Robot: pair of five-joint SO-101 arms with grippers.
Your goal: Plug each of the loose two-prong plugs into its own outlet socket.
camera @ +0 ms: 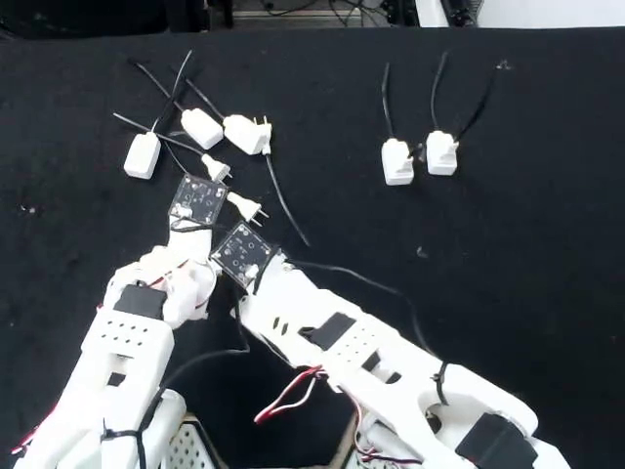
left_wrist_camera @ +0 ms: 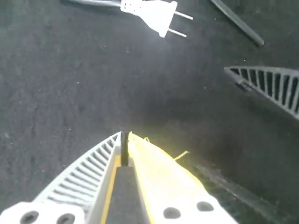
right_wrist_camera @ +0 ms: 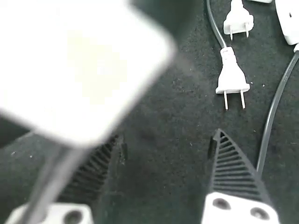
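Beyond the right gripper (right_wrist_camera: 167, 144), jaws wide apart, lies a loose two-prong plug (right_wrist_camera: 232, 80), prongs toward them; the left gripper (left_wrist_camera: 125, 136) has its jaws pressed together.

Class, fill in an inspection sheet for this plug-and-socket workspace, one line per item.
Surface: black cloth, flat.
Job's things: two loose plugs lying just beyond the arms; three white blocks at far left, two more at far right.
Clutter: nothing seen.
Grippers: left gripper fingers shut, holding nothing; right gripper fingers open, holding nothing.
Cables: black cables crossing among the left blocks.
Surroundings: dim equipment beyond the far edge.
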